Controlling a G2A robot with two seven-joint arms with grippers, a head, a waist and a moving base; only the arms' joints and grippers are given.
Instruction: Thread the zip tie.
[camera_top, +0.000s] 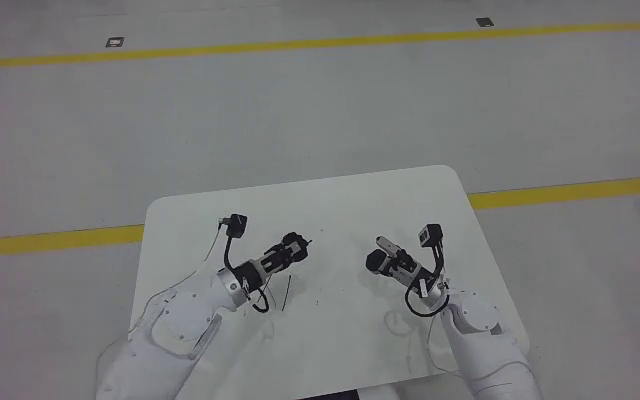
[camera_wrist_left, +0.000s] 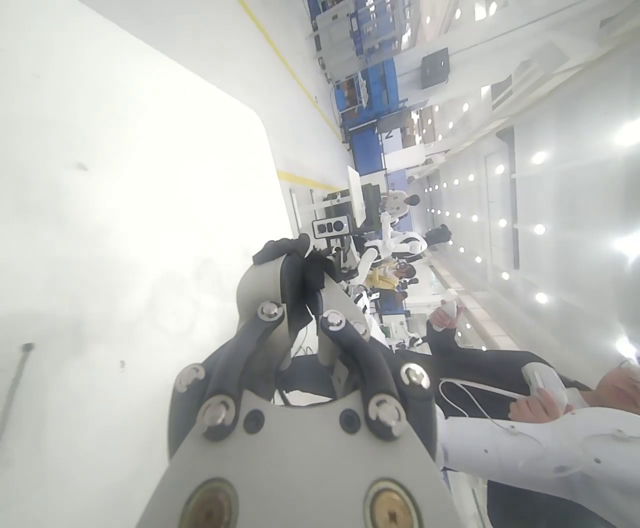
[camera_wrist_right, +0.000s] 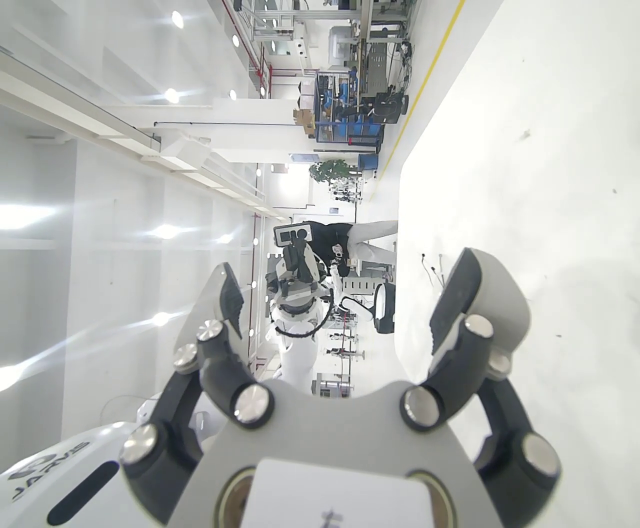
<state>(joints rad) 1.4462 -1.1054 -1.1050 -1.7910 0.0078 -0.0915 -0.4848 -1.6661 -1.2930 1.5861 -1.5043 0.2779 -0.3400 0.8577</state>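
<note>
A thin black zip tie (camera_top: 288, 292) lies flat on the white table (camera_top: 330, 200), just beside my left arm's wrist. In the left wrist view the zip tie (camera_wrist_left: 14, 385) runs along the table with its small head end up. My left gripper (camera_top: 300, 243) hovers over the table's left middle with its fingers (camera_wrist_left: 292, 252) pressed together; I cannot tell whether anything is pinched between them. My right gripper (camera_top: 378, 252) faces it from the right side, open (camera_wrist_right: 345, 290), with nothing between its fingers. A gap of bare table separates the two grippers.
The table's rounded far corners (camera_top: 450, 180) and its far edge lie beyond both grippers. A few small dark specks (camera_wrist_right: 525, 134) mark the surface. Grey floor with yellow lines (camera_top: 300, 45) surrounds the table.
</note>
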